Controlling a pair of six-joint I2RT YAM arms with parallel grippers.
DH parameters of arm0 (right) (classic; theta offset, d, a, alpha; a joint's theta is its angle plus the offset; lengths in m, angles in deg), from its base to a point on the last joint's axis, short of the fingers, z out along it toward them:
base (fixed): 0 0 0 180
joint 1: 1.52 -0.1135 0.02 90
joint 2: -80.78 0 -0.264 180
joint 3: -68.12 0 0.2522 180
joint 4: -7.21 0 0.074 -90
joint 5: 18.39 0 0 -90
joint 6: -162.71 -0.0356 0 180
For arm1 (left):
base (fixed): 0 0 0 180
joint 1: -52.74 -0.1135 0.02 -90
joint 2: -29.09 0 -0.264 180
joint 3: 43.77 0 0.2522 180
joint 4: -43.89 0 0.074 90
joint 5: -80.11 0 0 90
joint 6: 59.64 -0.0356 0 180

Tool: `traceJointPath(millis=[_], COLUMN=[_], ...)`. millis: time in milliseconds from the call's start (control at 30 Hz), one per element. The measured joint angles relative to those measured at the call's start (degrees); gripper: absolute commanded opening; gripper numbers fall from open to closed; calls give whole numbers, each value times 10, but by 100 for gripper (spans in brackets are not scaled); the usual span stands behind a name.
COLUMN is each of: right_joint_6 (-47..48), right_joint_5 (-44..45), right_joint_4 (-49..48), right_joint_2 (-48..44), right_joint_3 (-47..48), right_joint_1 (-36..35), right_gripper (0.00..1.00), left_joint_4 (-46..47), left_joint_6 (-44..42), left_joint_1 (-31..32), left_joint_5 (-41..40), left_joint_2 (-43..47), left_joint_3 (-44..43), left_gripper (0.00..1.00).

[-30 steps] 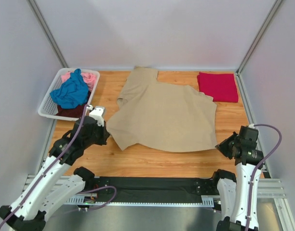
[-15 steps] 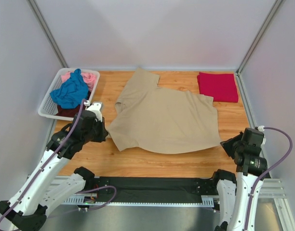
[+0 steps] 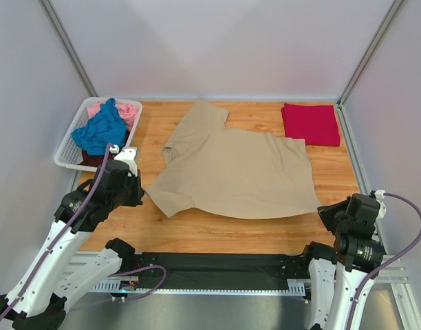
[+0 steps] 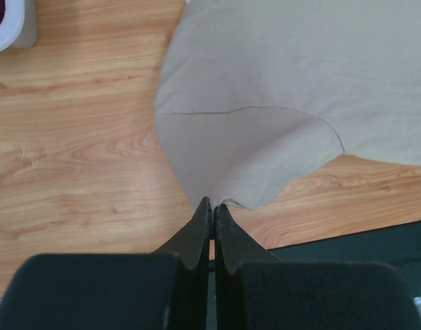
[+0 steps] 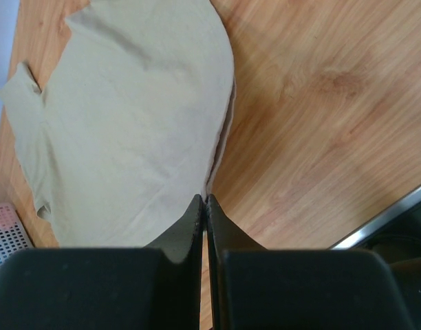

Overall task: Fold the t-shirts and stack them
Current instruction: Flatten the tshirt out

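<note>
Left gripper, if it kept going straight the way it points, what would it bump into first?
The tan t-shirt. The left gripper has its fingers shut on the shirt's near edge, and the cloth spreads out straight ahead, so it would most likely just push into more shirt.

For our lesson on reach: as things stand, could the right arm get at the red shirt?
Probably not yet: the right pincer is shut on a near corner of the tan shirt and must let go first. Otherwise the red shirt lies uncovered at the far right, on that arm's side.
</note>
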Motion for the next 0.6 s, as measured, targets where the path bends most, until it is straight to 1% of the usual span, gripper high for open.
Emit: traceJointPath(millis=[167, 367, 600], right_joint_6=[-6, -14, -14], right_joint_5=[17, 41, 55], right_joint_4=[30, 70, 78], right_joint_2=[-23, -56, -51], right_joint_3=[-10, -16, -14], right_joint_1=[0, 0, 0], right_gripper=[0, 0, 0], left_joint_4=[-19, -47, -34], left_joint_6=[-1, -2, -12], left_joint_1=[0, 0, 0], left_joint_5=[7, -1, 14], left_joint_2=[11, 49, 47], left_joint_3=[0, -13, -17], left_gripper=[0, 0, 0])
